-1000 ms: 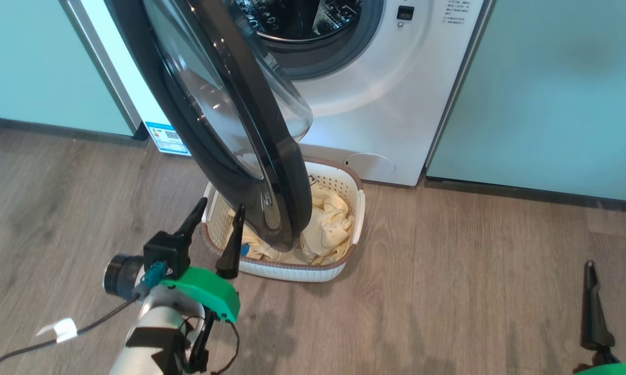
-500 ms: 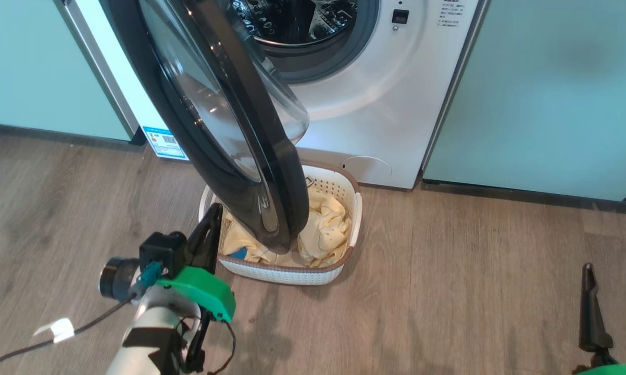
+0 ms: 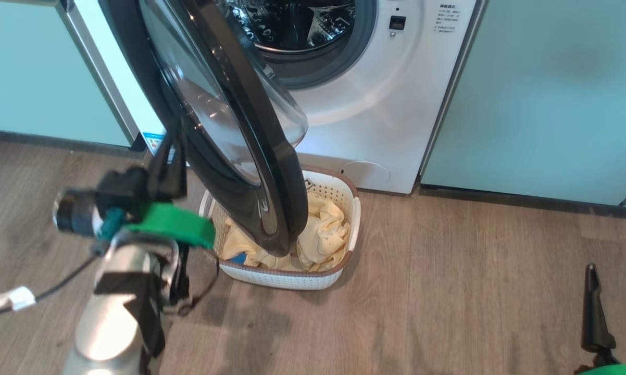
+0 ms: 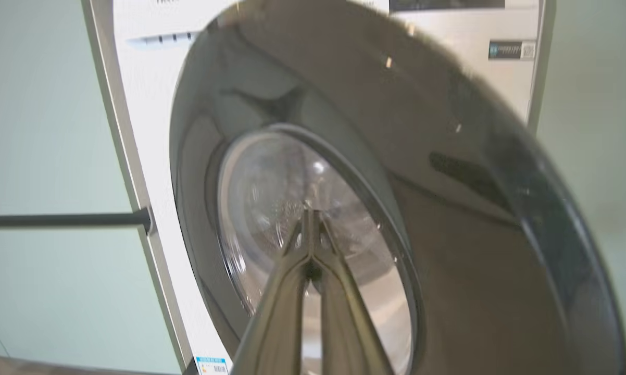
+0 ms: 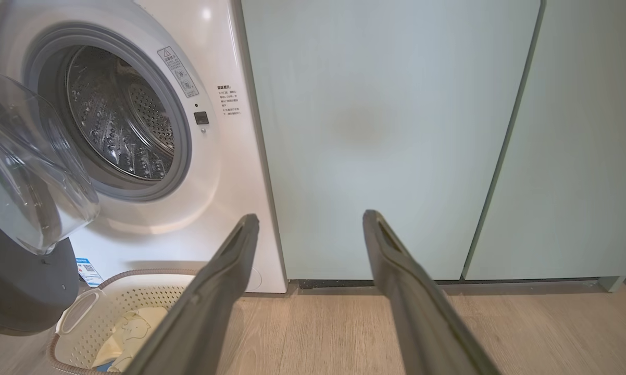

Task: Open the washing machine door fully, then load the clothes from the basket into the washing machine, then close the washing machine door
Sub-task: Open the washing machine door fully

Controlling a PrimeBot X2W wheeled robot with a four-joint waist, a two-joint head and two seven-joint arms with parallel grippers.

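- The left gripper (image 4: 309, 208) is holding its two long dark fingers pressed together with nothing between them, pointing at the outer face of the large round door with glossy black rim and clear glass centre (image 4: 448, 172); whether the tips are touching it I cannot tell
- The right gripper (image 5: 310, 219) is hanging with fingers spread apart, well off on the door's inner side
- The door is standing about half open, its plane running out from the big white front-loading machine (image 3: 375, 114) toward the robot, its lower edge hanging over the small cream perforated basket (image 3: 287, 278) and hiding part of the pale yellow clothes (image 3: 326, 234) lying in it
- The left arm is the nearer one, yet it is sitting on the door's outer side, where a push is likely closing it; opening it wider is probably calling for hooking the rim or pushing from the inner side
- Against a second ago, the left gripper is standing higher beside the door, no longer low by its bottom edge, and its fingers, then apart, are now closed
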